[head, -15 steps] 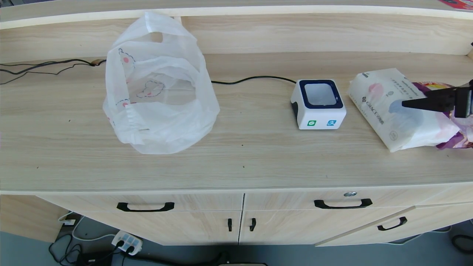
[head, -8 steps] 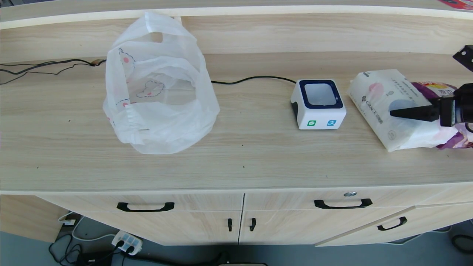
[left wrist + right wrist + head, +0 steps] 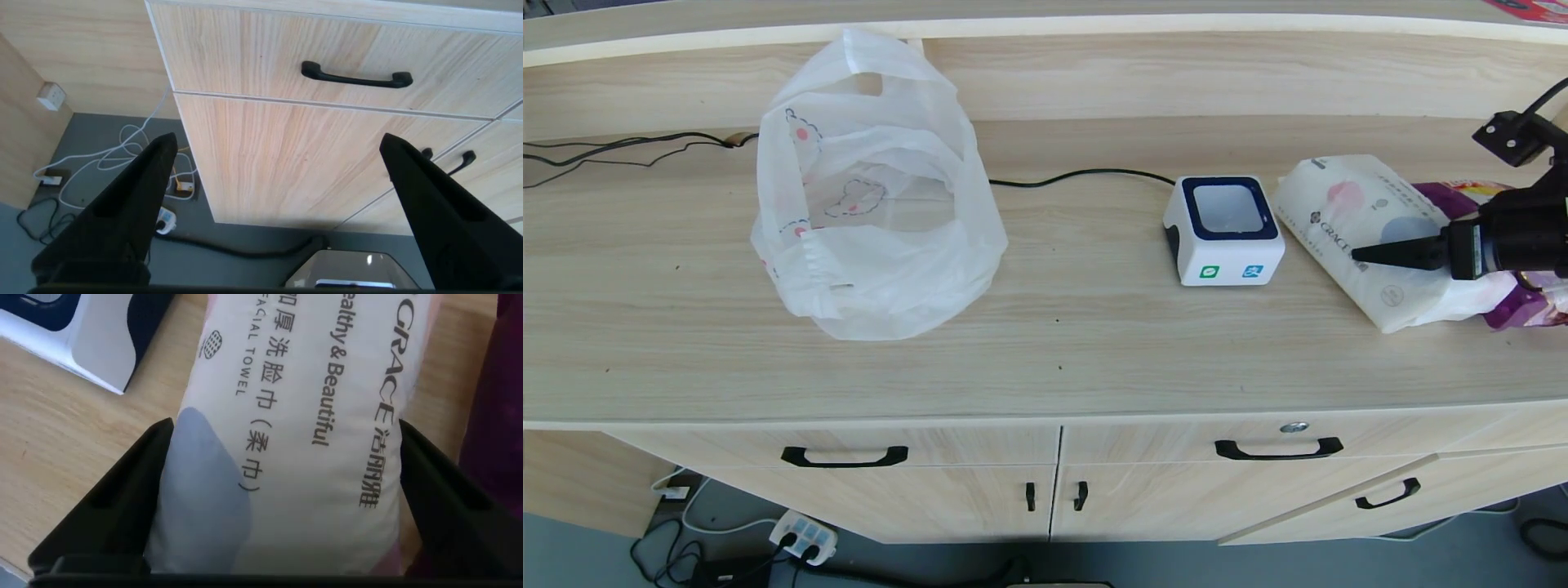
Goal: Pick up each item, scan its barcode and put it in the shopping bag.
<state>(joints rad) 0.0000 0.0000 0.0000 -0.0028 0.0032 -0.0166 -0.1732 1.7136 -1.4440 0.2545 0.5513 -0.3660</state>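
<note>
The two black fingers [image 3: 106, 506] stand wide apart. A soft white pack [image 3: 302, 392] with a grey-blue patch and dark print lies lengthwise between them, filling the gap so that its sides reach or nearly reach both fingertips. Beyond the tip of one finger, a white-and-navy scanner [image 3: 82, 327] sits on the pale wooden surface [image 3: 57, 433]. Outside the other finger, just beside the pack, lies a dark purple package [image 3: 500, 392].

The right end effector [image 3: 1364, 249] is matte black with long tapered fingers [image 3: 1401, 253].
</note>
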